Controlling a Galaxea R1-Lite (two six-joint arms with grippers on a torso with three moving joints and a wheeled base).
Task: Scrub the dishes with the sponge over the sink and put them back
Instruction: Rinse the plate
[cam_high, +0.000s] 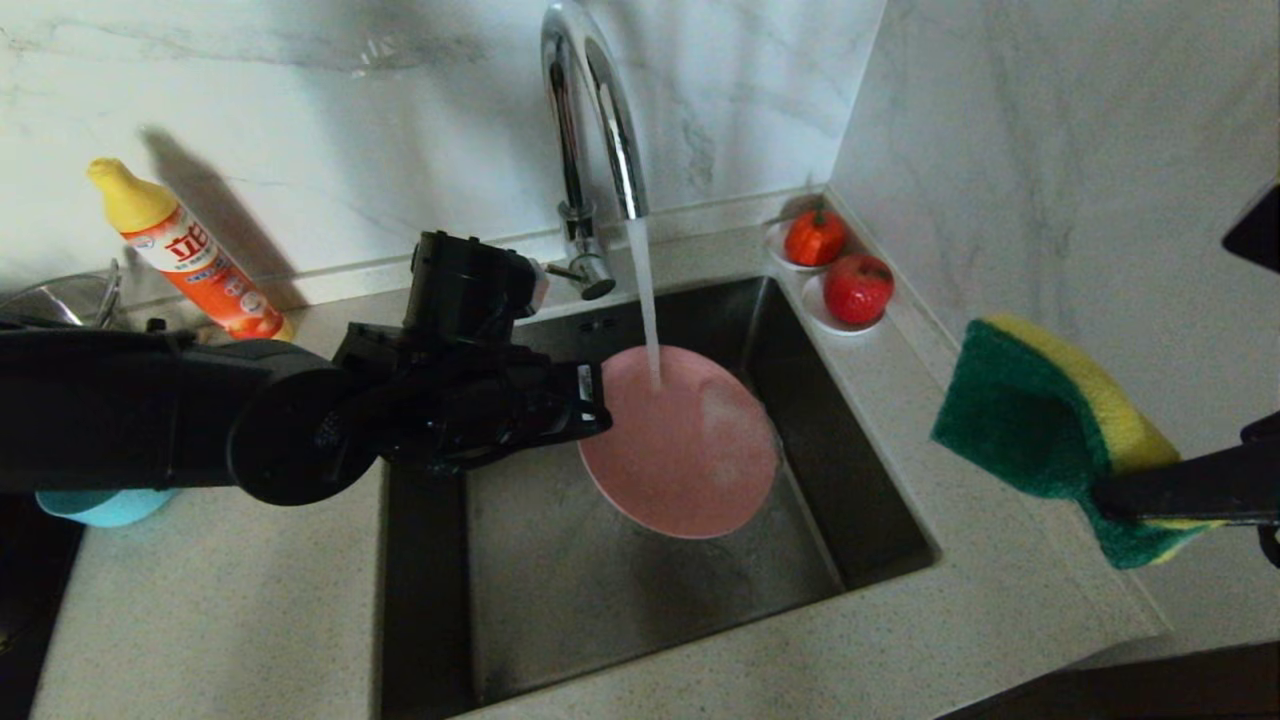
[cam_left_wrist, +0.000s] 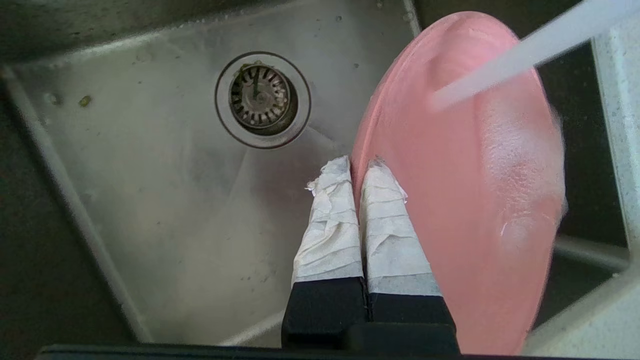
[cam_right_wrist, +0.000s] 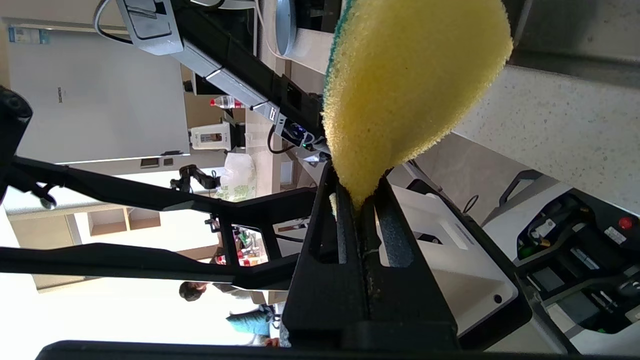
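The left gripper (cam_left_wrist: 357, 167) clamps its jaws on the wide flat pink plate (cam_high: 680, 445) over the steel sink (cam_high: 560, 590), under tap water. At three o'clock, the right gripper (cam_right_wrist: 357, 205) pinches the yellow-green foam sponge (cam_high: 1050, 430) above the desk (cam_high: 230, 620).

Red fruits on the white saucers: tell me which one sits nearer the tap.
The ribbed, tomato-like fruit, on the saucer deeper in the corner. The smooth, rounder apple sits farther from the tap, toward the counter's front.

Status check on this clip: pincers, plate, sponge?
Left pincer shut on pink plate, tilted under running tap over sink. Right pincer shut on sponge, off right. Nothing between them.
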